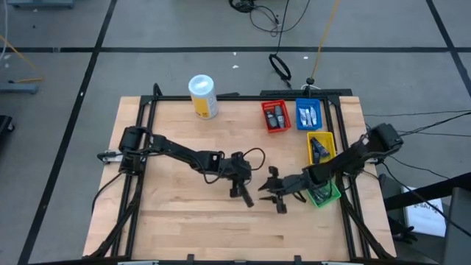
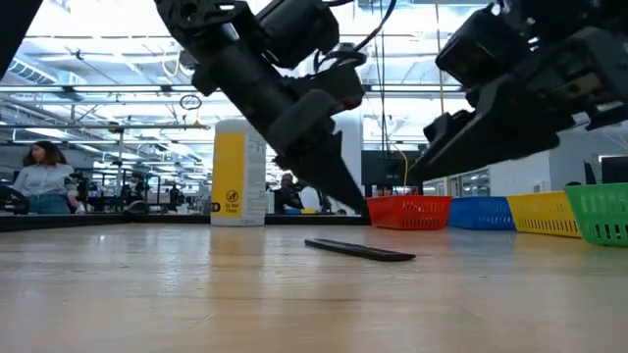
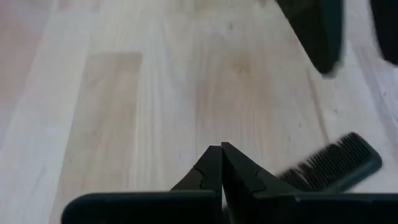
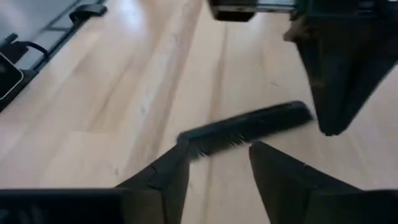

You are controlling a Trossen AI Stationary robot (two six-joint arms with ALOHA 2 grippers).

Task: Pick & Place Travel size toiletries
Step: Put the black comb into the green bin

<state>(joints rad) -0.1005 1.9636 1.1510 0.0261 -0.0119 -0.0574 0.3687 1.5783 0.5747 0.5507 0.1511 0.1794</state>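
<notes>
Two arms: both are crowded into the middle of the table (image 1: pixel 169 228), so this is a tight spot.
Canister: the tall white canister (image 1: pixel 203 96) stands at the back left, well away from the action and not part of this job.
Left gripper: the left gripper (image 3: pixel 221 146) hangs low over the wood with its fingers pressed together and nothing between them. It's just beside the comb.
Task thing: the piece out on the table is a flat black comb (image 4: pixel 245 130), lying between the two grippers. From table height it barely rises off the wood.
Right gripper: the right gripper (image 4: pixel 219 149) is partly open and empty, tips aimed at the near end of the comb but not around it yet.
Bins: the red bin (image 1: pixel 275 116), blue bin (image 1: pixel 308 114) and yellow bin (image 1: pixel 321 147) already have small toiletries in them. The green bin (image 1: pixel 324 193) sits partly under the right arm, so I can only glimpse what's inside.
Risk 1: the comb is so thin that the fingers could close over the top of it and come up with nothing, or dig into the table.
Risk 2: only one end sits near the tips, so an off-centre pinch might spin it or let it droop and drop on the way to a bin.
Risk 3: the left gripper is parked right next to the comb, so the arms could bump, or the comb could get shoved against it.
</notes>
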